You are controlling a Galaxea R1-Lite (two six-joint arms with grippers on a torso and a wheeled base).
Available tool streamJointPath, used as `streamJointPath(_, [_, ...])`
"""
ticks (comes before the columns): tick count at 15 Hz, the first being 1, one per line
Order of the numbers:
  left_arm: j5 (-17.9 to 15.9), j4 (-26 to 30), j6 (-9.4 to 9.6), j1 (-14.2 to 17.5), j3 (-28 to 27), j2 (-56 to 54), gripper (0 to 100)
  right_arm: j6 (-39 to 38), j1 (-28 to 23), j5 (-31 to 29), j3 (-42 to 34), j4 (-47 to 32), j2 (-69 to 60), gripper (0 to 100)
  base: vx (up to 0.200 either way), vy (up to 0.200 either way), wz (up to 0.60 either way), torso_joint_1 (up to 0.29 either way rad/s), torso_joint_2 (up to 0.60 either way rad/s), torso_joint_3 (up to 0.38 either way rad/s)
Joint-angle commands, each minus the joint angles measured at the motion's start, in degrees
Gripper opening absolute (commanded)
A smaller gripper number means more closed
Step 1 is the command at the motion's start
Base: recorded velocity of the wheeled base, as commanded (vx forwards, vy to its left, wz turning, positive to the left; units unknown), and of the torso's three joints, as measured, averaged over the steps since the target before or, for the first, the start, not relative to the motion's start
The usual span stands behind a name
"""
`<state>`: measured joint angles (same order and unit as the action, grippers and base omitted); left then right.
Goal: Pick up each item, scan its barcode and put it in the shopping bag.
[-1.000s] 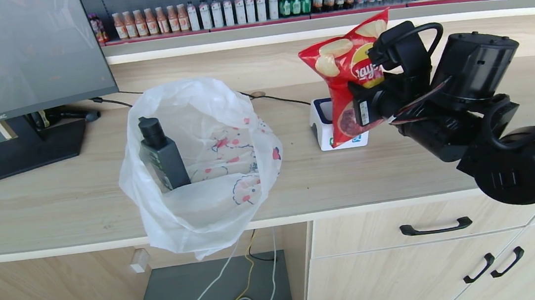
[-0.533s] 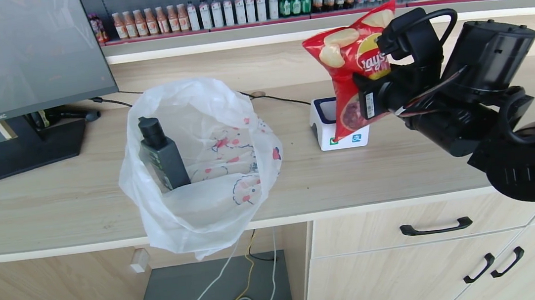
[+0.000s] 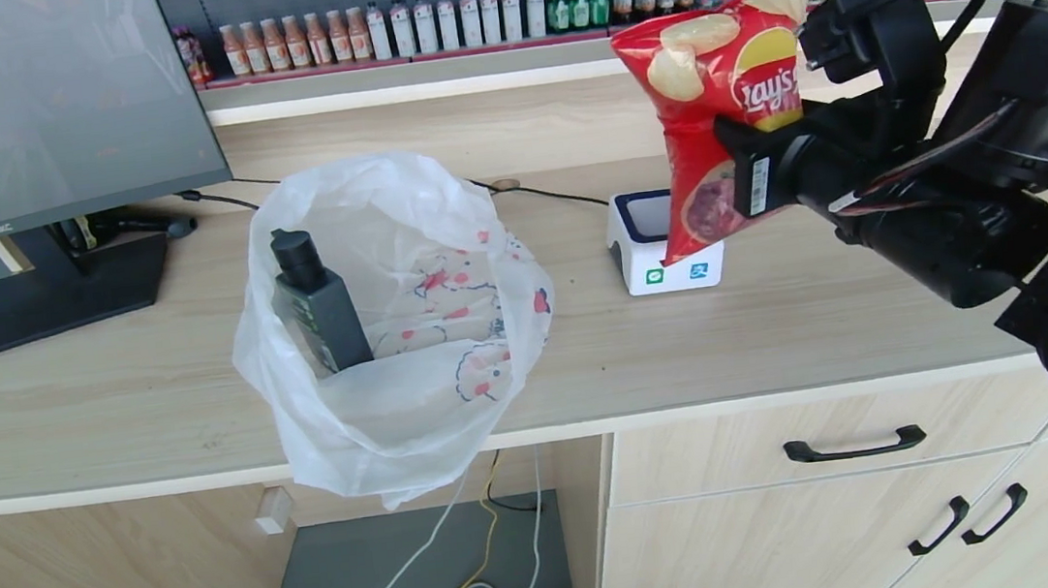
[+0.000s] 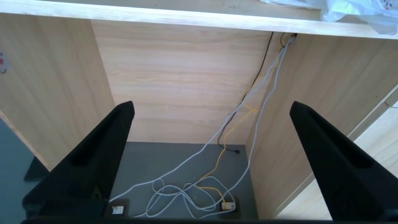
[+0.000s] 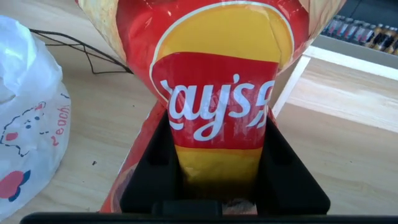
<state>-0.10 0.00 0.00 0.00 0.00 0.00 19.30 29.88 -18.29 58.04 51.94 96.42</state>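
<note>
**Chips at the scanner: face the code, then a high carry to the bag**

The right gripper (image 3: 750, 184) is clamped on the lower half of the red chip bag (image 3: 713, 70), holding it upright in the air over the counter (image 3: 781, 325); in the head view the packet's bottom corner hangs in front of the white scanner (image 3: 646, 247), though whether it touches the box I cannot tell. The printed front faces the head camera and no barcode shows, so I judge the code to be on the far side; whether it squarely meets the scanner window is hidden.

For a clean scan, the packet's back should be turned flat toward the dark window and held close and steady; a crinkled foil face reads badly, so a slow tilt is better than a shake. The grip looks firm enough — more squeeze would only crush the chips.

The shopping bag (image 3: 401, 326) stands open, well apart from the scanner on the robot's left, with a dark bottle (image 3: 318, 301) upright against its left wall. I would carry the packet high enough to pass the thin plastic rim, come down over the open space to the right of the bottle, and let go low; a drop from height could knock the bottle or fold the rim shut.

The left gripper (image 4: 211, 112) is in front of the counter, at about the height of its top, with its fingers wide apart, holding nothing — it could steady the bag's mouth if the rim sags.
</note>
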Motion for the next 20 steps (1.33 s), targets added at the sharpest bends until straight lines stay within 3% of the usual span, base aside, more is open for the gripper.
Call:
streamJointPath(1, [0.01, 0.00, 0.00, 0.00, 0.00, 0.00, 100, -0.93, 2.46, 0.00, -5.22, 2.90, -5.01, 0, 0.000, 0.000, 0.00, 0.000, 0.00, 0.000])
streamJointPath(8, [0.01, 0.00, 0.00, 0.00, 0.00, 0.00, 100, -2.16, 11.34, -0.08, -19.63, 26.72, -5.18, 0, 0.000, 0.000, 0.00, 0.000, 0.00, 0.000])
streamJointPath(15, [0.01, 0.00, 0.00, 0.00, 0.00, 0.00, 100, -4.18, 13.19, -0.08, -24.90, 37.26, -4.83, 0, 0.000, 0.000, 0.00, 0.000, 0.00, 0.000])
streamJointPath(17, [0.01, 0.00, 0.00, 0.00, 0.00, 0.00, 100, -4.71, 13.28, -0.17, -28.60, 38.06, -5.54, 0, 0.000, 0.000, 0.00, 0.000, 0.00, 0.000])
streamJointPath(20, [0.01, 0.00, 0.00, 0.00, 0.00, 0.00, 100, -7.08, 13.54, -0.17, -28.42, 38.06, -5.62, 0, 0.000, 0.000, 0.00, 0.000, 0.00, 0.000])
